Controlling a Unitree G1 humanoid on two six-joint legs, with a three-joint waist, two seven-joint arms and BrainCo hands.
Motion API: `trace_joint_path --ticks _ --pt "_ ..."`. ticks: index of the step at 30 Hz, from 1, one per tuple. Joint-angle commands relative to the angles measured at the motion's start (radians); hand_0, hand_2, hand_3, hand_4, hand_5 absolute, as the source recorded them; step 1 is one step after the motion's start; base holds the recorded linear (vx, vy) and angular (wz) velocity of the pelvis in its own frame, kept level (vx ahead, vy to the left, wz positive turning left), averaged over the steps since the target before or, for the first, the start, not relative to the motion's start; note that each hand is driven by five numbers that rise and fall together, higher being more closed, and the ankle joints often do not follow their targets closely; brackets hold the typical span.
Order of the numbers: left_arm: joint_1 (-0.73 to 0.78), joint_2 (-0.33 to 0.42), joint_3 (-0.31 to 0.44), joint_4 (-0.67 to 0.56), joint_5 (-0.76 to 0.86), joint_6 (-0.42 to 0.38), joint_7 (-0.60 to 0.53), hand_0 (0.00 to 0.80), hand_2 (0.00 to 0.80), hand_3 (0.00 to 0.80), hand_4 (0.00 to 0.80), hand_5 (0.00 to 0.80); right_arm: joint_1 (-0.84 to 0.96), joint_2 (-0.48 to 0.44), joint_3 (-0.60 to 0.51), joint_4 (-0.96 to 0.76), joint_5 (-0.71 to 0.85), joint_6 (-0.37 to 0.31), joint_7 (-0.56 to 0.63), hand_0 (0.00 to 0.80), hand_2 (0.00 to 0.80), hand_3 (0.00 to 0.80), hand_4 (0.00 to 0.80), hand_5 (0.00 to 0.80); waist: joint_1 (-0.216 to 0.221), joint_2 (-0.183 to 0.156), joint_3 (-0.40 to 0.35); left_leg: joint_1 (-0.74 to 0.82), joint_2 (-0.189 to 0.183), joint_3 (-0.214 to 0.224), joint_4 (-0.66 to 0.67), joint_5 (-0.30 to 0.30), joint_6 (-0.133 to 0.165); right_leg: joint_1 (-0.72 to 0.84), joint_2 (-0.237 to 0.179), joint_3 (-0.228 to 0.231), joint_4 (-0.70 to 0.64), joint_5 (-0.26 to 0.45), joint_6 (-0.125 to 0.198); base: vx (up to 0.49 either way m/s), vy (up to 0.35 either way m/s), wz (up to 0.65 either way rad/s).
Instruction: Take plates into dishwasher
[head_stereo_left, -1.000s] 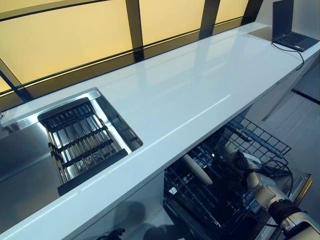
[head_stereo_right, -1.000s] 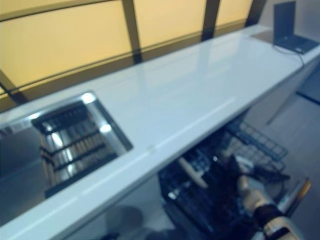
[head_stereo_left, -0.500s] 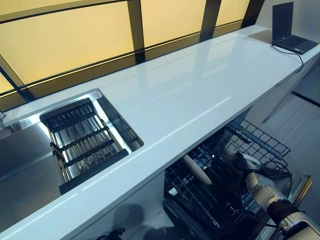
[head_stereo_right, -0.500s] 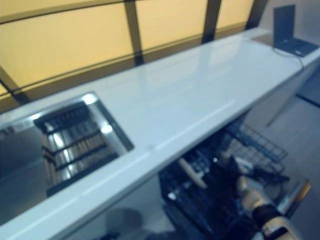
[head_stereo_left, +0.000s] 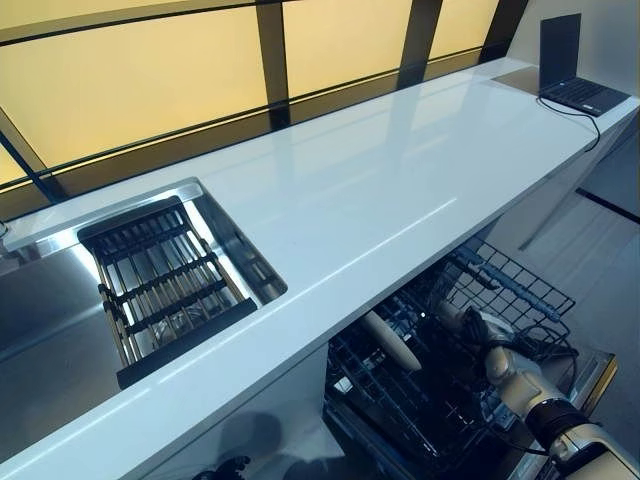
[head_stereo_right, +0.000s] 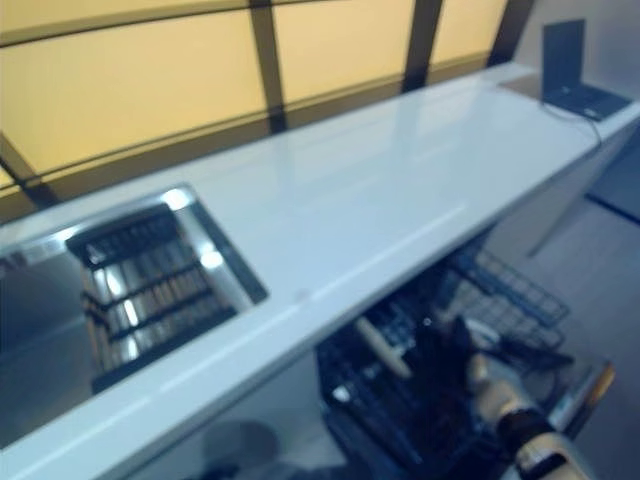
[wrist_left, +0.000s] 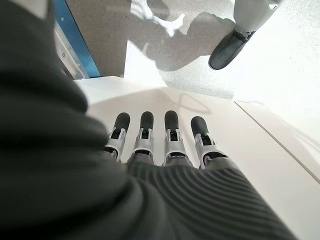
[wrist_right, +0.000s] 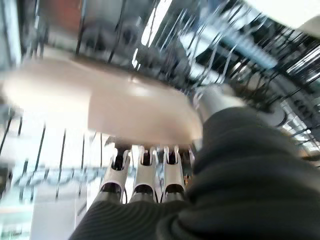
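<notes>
Down below the white counter's (head_stereo_left: 400, 190) front edge, in the left eye view, stands a cream plate (head_stereo_left: 393, 340) on its rim in the dishwasher rack (head_stereo_left: 440, 400) — toward the rack's near-left corner, leaning a little. Reaches into that rack from the lower right: the right hand (head_stereo_left: 470, 325), close to the plate but, from up here, not clearly touching it. Shows no other plates on the counter; only a laptop (head_stereo_left: 575, 90) at its far right end and a sink (head_stereo_left: 230, 240) with a black drying rack (head_stereo_left: 160, 285) at its left end.

Adds little in the right eye view: same plate, same arm among the wires.

Looks down in the left wrist view on the left hand (wrist_left: 160, 145), fingers (wrist_left: 171, 125) straight and side by side, holding nothing, hanging over pale floor.

Fills the right wrist view with a second plate's pale underside, just past the right hand's fingers (wrist_right: 142, 175). Cannot tell whether their tips, hidden behind the rim, press the plate or clamp it.

Looks like rigid glazed ceramic — smooth, likely slippery against metal fingers, fairly heavy, liable to chip on the wire tines. Best taken at the rim, thumb on one face and fingers on the other, and eased between the tines rather than dropped.
</notes>
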Motion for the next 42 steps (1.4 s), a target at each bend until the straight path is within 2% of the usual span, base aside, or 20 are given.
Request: trace_joint_path --ticks 1,22,33,42 --pt "-0.065 0.013 -0.039 0.029 0.037 -0.001 0.005 0.0 0.0 0.0 0.0 0.0 -0.033 0.009 0.02 0.0 0.025 0.002 -0.015 0.0 0.0 0.0 0.0 0.0 0.019 -0.019 -0.003 -0.109 -0.055 -0.02 -0.02 0.066 0.071 -0.007 -0.022 0.016 0.098 -0.099 0.047 0.0 0.0 0.0" --pt "-0.058 0.015 -0.032 0.026 0.041 -0.002 0.004 0.0 0.0 0.0 0.0 0.0 -0.022 -0.01 0.007 -0.047 0.027 -0.004 -0.061 0.0 0.0 0.0 0.0 0.0 0.016 -0.023 -0.007 -0.102 -0.052 -0.018 -0.02 0.065 0.07 -0.002 -0.021 0.015 0.1 -0.101 0.047 0.0 0.0 0.0" --pt "-0.018 0.04 0.012 0.01 0.043 -0.007 0.012 0.0 0.0 0.0 0.0 0.0 0.085 -0.098 -0.108 -0.208 -0.012 0.041 -0.136 0.0 0.0 0.0 0.0 0.0 -0.008 -0.043 -0.003 -0.089 -0.043 -0.004 -0.02 0.059 0.073 0.002 -0.013 0.031 0.104 -0.103 0.049 0.0 0.0 0.0" --pt "0.023 0.054 0.037 -0.001 0.053 -0.019 0.015 0.0 0.0 0.0 0.0 0.0 0.151 -0.204 -0.226 -0.278 -0.021 0.034 -0.142 0.0 0.0 0.0 0.0 0.0 -0.019 -0.059 -0.01 -0.081 -0.033 0.001 -0.02 0.055 0.071 0.013 -0.005 0.042 0.097 -0.104 0.05 0.004 -0.005 -0.03"
